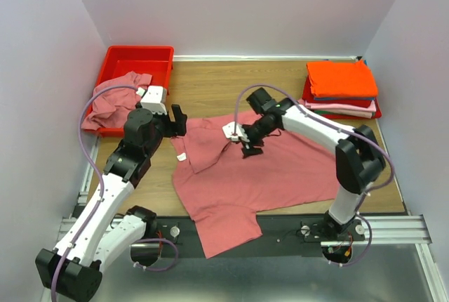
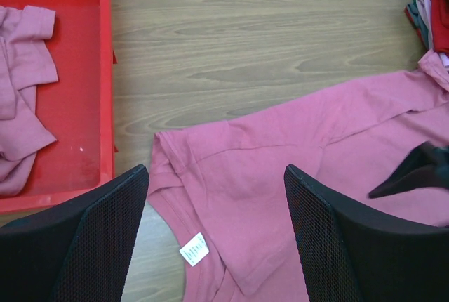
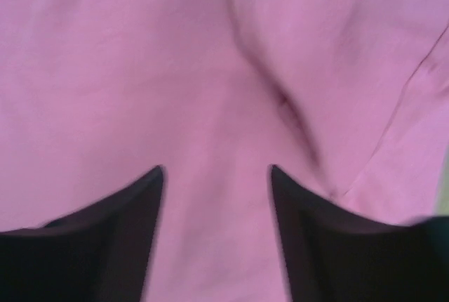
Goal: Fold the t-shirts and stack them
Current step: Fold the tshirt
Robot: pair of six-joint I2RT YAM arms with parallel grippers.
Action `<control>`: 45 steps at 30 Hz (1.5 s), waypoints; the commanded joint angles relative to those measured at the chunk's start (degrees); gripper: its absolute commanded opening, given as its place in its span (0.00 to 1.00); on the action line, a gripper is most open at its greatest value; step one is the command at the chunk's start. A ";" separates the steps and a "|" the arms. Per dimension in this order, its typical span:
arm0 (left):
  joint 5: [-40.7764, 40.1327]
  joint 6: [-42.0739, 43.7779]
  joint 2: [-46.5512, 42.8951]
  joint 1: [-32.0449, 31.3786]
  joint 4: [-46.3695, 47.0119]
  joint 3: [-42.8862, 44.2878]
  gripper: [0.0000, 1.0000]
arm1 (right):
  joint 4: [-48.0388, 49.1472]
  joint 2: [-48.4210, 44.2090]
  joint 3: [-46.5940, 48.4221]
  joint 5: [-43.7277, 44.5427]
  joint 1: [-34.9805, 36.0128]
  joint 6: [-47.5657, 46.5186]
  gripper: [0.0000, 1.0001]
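A large dusty rose t-shirt (image 1: 252, 175) lies spread on the wooden table, its top left part folded over and a white tag (image 2: 193, 249) showing at its edge. The left gripper (image 1: 178, 121) hovers open over the shirt's left edge (image 2: 217, 197), nothing between its fingers. Over the shirt's upper middle (image 3: 210, 105), the right gripper (image 1: 250, 149) stands open just above the cloth. Another rose t-shirt (image 1: 116, 98) lies crumpled in the red bin (image 1: 140, 56). Folded t-shirts (image 1: 342, 88), orange on top, are stacked at the back right.
The red bin (image 2: 74, 105) stands at the back left corner against the wall. One of the spread shirt's sleeves hangs over the table's near edge (image 1: 231, 235) onto the metal rail. White walls close the table in on three sides.
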 commanded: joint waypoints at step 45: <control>-2.02 -0.44 -4.53 0.30 2.00 -4.43 0.86 | 14.75 20.47 10.41 13.24 8.51 7.34 0.24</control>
